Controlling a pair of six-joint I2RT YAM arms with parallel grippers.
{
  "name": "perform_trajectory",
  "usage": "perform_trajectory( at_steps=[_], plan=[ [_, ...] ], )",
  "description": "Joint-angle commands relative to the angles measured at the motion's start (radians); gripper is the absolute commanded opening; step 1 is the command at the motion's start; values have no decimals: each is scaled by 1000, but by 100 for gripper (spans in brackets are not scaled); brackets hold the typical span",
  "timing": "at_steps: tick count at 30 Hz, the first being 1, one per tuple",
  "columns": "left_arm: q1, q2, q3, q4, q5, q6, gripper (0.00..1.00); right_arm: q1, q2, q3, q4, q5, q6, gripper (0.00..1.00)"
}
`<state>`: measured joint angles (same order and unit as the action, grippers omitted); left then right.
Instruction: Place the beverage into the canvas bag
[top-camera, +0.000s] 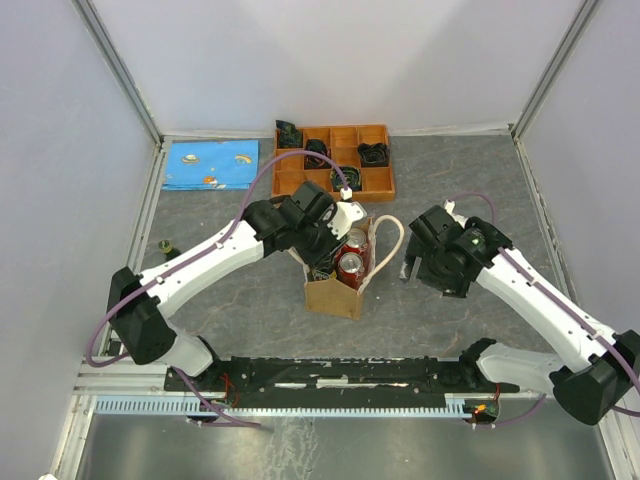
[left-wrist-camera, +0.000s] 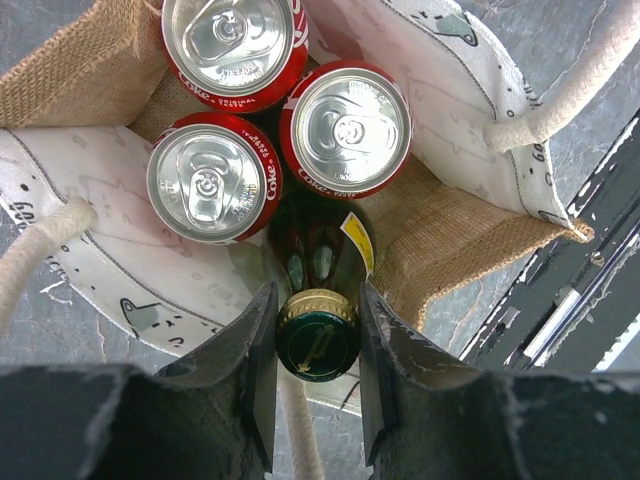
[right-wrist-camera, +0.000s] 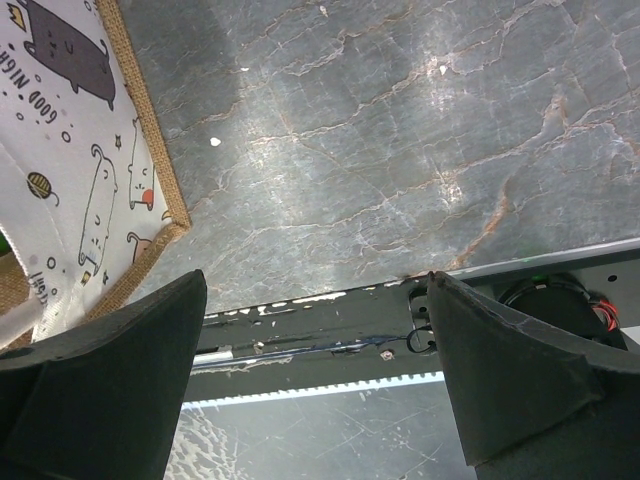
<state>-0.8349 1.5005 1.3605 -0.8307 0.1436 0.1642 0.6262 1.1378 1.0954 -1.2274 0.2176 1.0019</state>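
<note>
The left end effector (left-wrist-camera: 316, 318) is clamping the bottle (left-wrist-camera: 320, 255) by its capped neck, probably the safest hold on seemingly heavy, slick, breakable glass, hanging inside the bag (left-wrist-camera: 445, 240) beside three cans (left-wrist-camera: 345, 130), while the right end effector (right-wrist-camera: 315, 330) is gaping beside the bag.

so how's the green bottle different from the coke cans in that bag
The green bottle is dark glass with a narrow green cap and a gold collar; the coke cans are red with wide silver tops. The bottle's neck is clamped in the left gripper; the three cans stand free, untouched. Both are upright inside the canvas bag.
</note>
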Motion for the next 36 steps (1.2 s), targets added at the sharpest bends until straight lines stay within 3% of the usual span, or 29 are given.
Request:
perform_trajectory(
  at_steps=[1, 4, 5, 9, 11, 12, 18, 22, 26, 30, 36],
  plan=[
    [-1, -55, 0, 95, -67, -16, 3, -3, -32, -1, -3, 4, 9, 99],
    [-1, -57, 4, 88, -76, -10, 4, -2, -40, -5, -2, 6, 13, 99],
    [-2, -56, 10, 83, -74, -8, 10, -3, -43, -6, -3, 6, 13, 99],
    [0, -68, 32, 64, -53, -6, 65, -2, -50, -3, -7, 9, 17, 99],
    [-2, -82, 41, 62, -42, -9, 83, -2, -53, 0, -9, 12, 17, 99],
    [-1, -90, 47, 62, -39, -11, 87, -3, -54, 3, -11, 15, 17, 99],
    [1, -126, 124, 64, -49, -46, 92, -3, -45, 68, -28, 48, 9, 99],
    [35, -180, 172, 68, -91, -51, 92, -4, -7, 228, -39, 123, -36, 99],
    [189, -260, 174, 48, -110, -103, 94, -17, 140, 518, -28, 194, -198, 99],
    [400, -337, 122, 21, -135, -147, 94, -17, 347, 776, 22, 168, -395, 99],
    [486, -463, -22, 32, -390, -234, 98, -16, 540, 934, 101, 38, -444, 99]
  ],
)
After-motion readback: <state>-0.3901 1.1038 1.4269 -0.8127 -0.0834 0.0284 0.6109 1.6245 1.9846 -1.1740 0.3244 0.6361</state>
